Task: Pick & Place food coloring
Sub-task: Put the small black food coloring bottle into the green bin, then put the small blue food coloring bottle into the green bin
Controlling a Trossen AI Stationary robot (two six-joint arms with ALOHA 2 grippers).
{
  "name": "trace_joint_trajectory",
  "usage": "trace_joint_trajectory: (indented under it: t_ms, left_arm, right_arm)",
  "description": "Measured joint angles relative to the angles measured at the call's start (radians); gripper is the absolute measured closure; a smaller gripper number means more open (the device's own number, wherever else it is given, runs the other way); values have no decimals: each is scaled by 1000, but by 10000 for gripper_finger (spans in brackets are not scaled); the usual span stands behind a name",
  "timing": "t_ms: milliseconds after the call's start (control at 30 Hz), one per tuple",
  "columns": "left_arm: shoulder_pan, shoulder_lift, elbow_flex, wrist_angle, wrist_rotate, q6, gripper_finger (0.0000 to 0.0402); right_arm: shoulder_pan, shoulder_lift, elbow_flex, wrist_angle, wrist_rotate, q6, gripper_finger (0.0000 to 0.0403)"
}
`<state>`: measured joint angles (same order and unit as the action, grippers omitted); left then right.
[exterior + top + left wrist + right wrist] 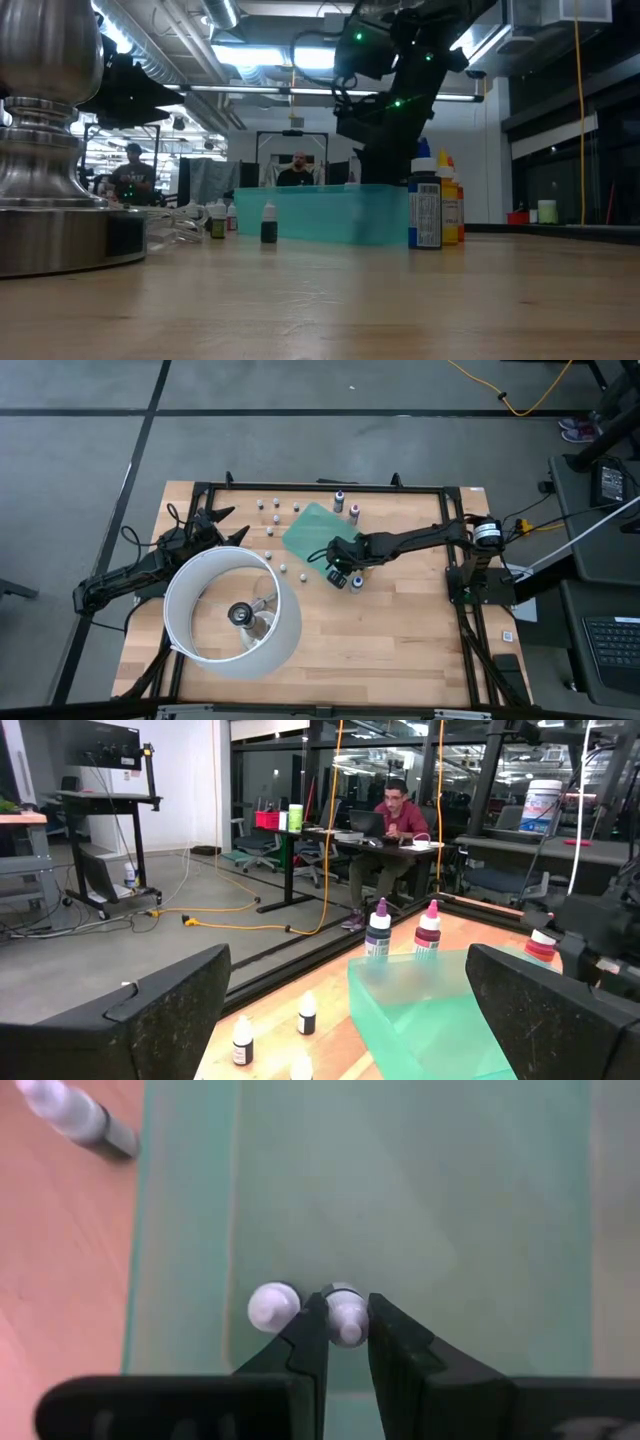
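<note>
Reaching in from the right side, with the right gripper (345, 1325) hanging over the near edge of the green tray (312, 528), fingers clamped on the white cap of one small food coloring bottle (345, 1312). Judging the step as a placement into the tray: keeping the bottle upright, lowering straight, and watching the second white-capped bottle (273, 1305) standing just beside the left finger, since a sideways nudge would likely tip it. Releasing only once the base seems seated on the tray floor. Sitting elsewhere: more bottles scattered on the wooden table (400, 630) beside the tray, two taller bottles (345, 505) at its far edge, another bottle (78, 1118) standing outside its wall. Resting at the table's left, by the ring lamp (232, 610), the left gripper (350, 1010), fingers spread wide and holding nothing.
</note>
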<state>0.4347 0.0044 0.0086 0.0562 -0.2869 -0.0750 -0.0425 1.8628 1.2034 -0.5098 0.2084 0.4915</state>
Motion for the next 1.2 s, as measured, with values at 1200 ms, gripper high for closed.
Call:
trace_joint_trajectory:
  t_ms: [1200]
  left_arm:
    - [0,0,0,0,0,0,2]
  right_arm:
    - [-24,-62,88,-51,-16,-191,261]
